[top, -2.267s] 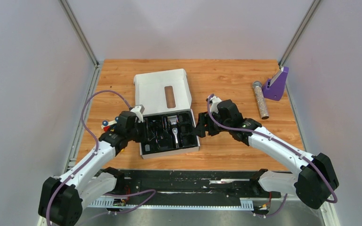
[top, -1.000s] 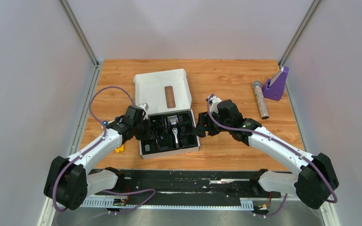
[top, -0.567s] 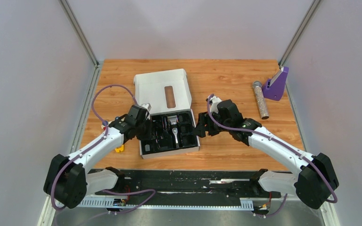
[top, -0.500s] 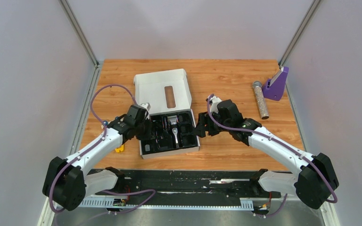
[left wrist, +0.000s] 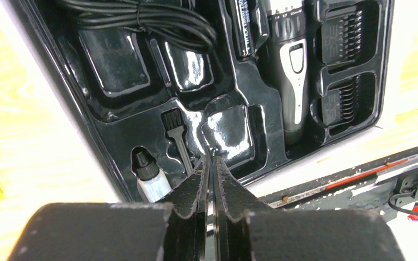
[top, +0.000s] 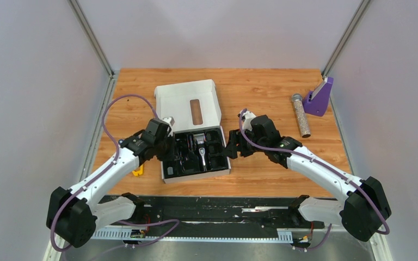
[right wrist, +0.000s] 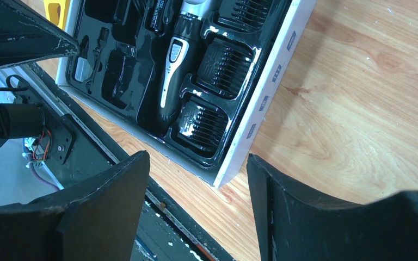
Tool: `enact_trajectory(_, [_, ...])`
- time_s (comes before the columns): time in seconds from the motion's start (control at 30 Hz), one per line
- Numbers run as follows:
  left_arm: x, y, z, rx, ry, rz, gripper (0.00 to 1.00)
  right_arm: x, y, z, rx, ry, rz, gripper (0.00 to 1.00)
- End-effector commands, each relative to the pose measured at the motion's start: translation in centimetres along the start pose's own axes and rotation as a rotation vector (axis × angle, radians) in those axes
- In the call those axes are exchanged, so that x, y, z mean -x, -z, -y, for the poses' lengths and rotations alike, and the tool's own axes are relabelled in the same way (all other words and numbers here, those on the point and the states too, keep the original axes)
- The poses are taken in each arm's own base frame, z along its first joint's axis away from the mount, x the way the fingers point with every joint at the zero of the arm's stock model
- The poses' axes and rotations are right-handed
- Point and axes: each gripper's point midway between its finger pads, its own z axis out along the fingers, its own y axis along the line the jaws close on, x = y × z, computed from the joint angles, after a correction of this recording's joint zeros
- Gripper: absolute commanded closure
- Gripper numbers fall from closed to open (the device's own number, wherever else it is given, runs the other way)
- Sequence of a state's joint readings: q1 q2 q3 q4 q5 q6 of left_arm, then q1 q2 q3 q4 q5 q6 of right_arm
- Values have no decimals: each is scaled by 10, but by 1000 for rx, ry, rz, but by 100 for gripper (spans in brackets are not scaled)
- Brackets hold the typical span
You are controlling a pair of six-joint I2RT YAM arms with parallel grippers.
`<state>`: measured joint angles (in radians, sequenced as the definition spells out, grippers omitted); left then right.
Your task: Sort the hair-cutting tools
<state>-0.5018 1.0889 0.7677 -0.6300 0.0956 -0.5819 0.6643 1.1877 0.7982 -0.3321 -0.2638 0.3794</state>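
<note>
A white box (top: 197, 175) holds a black tray with the hair-cutting tools. The clipper (top: 200, 147) with its silver head lies in the middle slot and shows in the left wrist view (left wrist: 293, 81). Three comb guards (left wrist: 344, 35) sit right of it. The coiled cord (left wrist: 141, 16) and a thin black brush (left wrist: 175, 136) lie in left slots. My left gripper (top: 167, 149) is shut, with nothing visible in it, its tips (left wrist: 213, 159) just above the tray beside the brush. My right gripper (top: 229, 148) is open at the box's right side, its fingers above the box's right edge.
The box lid (top: 188, 107) lies open behind the tray. A yellow plastic piece (top: 137, 172) lies left of the box. A glittery cylinder (top: 301, 115) and a purple stand (top: 320, 98) are at the far right. A small white bottle (left wrist: 149, 176) sits in the tray.
My left gripper has moved slightly over the tray's left part. The right arm has not moved.
</note>
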Motion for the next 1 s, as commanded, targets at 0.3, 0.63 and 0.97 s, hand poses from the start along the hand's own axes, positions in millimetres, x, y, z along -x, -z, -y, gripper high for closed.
enact_trajectory(0.3, [-14, -9, -8, 55, -4, -78, 90, 14, 5, -6, 19, 30, 58, 33])
enact_trajectory(0.63, [-20, -18, -18, 100, -3, -107, 91, 14, 6, -5, 13, 30, 62, 33])
enact_trajectory(0.97, [-30, -28, -28, 150, -10, -157, 91, 13, 6, -4, 12, 30, 59, 32])
